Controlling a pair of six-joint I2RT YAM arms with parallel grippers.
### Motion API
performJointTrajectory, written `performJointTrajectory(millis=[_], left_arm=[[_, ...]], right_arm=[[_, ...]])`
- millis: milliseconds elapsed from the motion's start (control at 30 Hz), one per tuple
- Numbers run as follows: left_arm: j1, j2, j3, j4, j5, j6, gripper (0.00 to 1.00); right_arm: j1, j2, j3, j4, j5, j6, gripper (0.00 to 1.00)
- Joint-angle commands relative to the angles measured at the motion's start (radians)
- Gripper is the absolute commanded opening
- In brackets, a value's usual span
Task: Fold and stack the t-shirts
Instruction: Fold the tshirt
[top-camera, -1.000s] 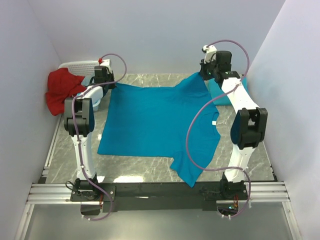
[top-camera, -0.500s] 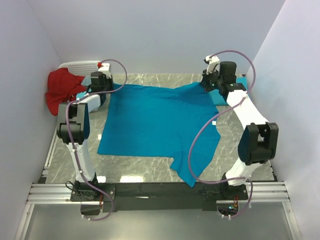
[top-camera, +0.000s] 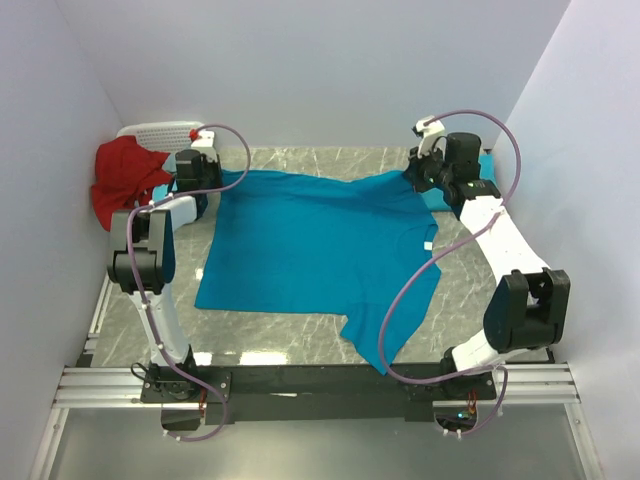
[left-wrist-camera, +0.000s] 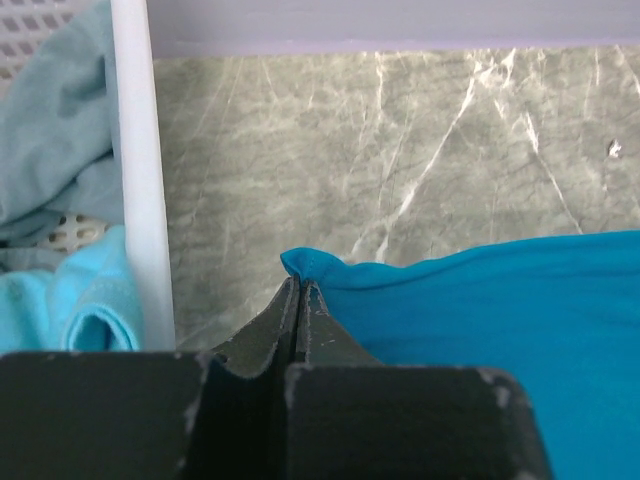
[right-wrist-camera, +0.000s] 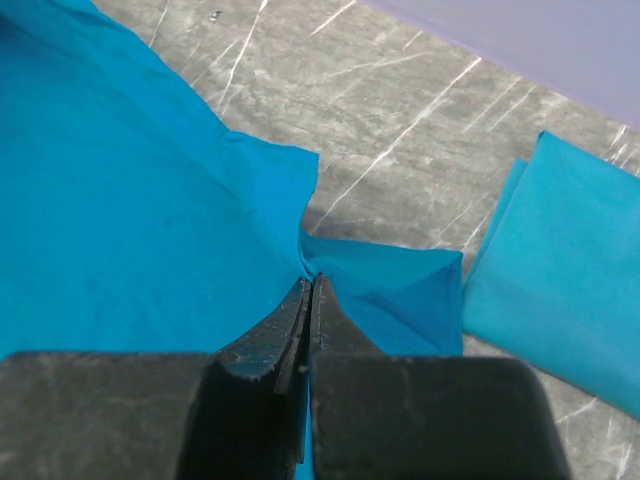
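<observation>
A teal-blue t-shirt lies spread over the marble table. My left gripper is shut on its far left corner, next to the basket. My right gripper is shut on the shirt's far right part by the sleeve, where the cloth bunches at the jaws. A folded teal t-shirt lies on the table just right of my right gripper; it also shows in the top view under the right arm.
A white basket stands at the far left with red cloth hanging over it; its white rim and light blue cloth fill the left of the left wrist view. Walls close in on three sides.
Both grippers have risen a little, and the right one has moved towards the near side. The shirt's far corners now lie nearer the basket and the folded shirt.
</observation>
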Motion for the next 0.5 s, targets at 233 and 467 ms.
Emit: performJointTrajectory(millis=[233,467], left_arm=[[0.004,-0.102,-0.081,0.088,-0.022,0.030,0.00],[0.004,-0.125,-0.122,0.094,-0.028,0.033,0.00]], right_arm=[[0.002,-0.092,-0.079,0.058,0.014,-0.031,0.00],[0.002,-0.119,-0.134,0.069,0.009,-0.032,0.00]])
